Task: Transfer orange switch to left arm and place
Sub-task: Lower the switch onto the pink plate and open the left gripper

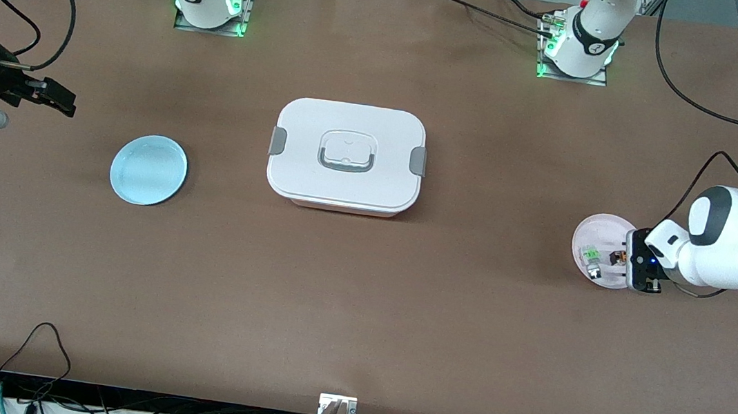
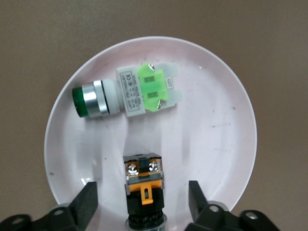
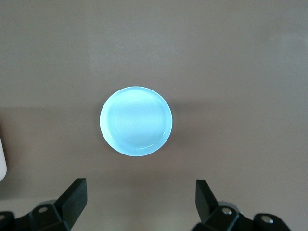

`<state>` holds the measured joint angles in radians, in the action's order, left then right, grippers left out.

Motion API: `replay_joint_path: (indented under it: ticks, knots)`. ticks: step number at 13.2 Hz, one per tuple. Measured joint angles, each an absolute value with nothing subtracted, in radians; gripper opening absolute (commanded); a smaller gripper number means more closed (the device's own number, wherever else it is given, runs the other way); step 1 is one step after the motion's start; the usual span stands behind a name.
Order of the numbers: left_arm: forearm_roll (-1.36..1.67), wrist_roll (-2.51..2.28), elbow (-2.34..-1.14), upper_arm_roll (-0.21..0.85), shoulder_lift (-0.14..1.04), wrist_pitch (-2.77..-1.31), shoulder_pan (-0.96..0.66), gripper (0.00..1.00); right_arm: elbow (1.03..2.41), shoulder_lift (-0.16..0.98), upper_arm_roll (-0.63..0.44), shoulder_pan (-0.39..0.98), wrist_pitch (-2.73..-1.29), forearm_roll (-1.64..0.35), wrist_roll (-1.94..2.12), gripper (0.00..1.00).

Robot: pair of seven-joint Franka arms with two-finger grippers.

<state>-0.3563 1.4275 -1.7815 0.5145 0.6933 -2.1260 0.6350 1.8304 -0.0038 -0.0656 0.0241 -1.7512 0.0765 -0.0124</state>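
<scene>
The orange switch (image 1: 616,258), black with an orange clip, lies on a pale pink plate (image 1: 581,231) at the left arm's end of the table. In the left wrist view the switch (image 2: 143,185) sits between the fingers of my left gripper (image 2: 143,198), with a gap on each side. My left gripper (image 1: 626,258) is open, low over the plate (image 2: 231,120). My right gripper (image 1: 61,100) is open and empty in the air at the right arm's end; its wrist view (image 3: 141,197) shows bare table between its fingers. The white box (image 1: 347,156) stands mid-table.
A green-and-clear component (image 1: 590,254) lies beside the switch on the pink plate, also in the left wrist view (image 2: 130,91). A light blue plate (image 1: 149,169) lies empty between the box and the right arm's end, and shows in the right wrist view (image 3: 136,121). Cables run along the table's edges.
</scene>
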Motion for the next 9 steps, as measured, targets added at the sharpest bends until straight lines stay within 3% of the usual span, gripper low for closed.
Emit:
replay_joint_path:
  ticks: [9]
  knots:
    - [-0.356,1.02,-1.555,0.643,0.628,-1.719,0.63,1.0,1.793,-0.008,-0.069,0.024,-1.751,0.075,-0.007,1.0]
